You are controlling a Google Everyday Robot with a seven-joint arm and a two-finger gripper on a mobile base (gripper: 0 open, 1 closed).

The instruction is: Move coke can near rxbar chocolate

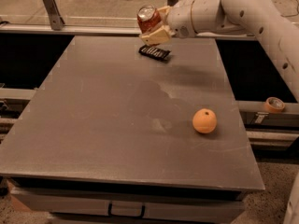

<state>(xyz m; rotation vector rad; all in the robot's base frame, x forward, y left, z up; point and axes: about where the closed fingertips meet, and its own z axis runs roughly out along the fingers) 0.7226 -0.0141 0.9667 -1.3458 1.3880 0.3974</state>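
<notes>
Gripper [153,26] was up at the far edge of the table [84,125], held in the air, closed around the coke can [147,17]. One cream finger [157,35] sat under the can and the other was at its upper right side. The can was tilted, silver top facing up and toward the camera, clear of the tabletop. The rxbar chocolate [154,53] lay flat on the table just below and in front of the can, black wrapper, angled slightly, near the far edge around mid-width. Can and bar were close in view but not touching, with the can above the surface. The white arm [252,8] came in from the upper right. An orange [204,121] sat on the right part of the table, well apart from the bar. A roll of tape [274,104] rested on the rail off the table's right side.
</notes>
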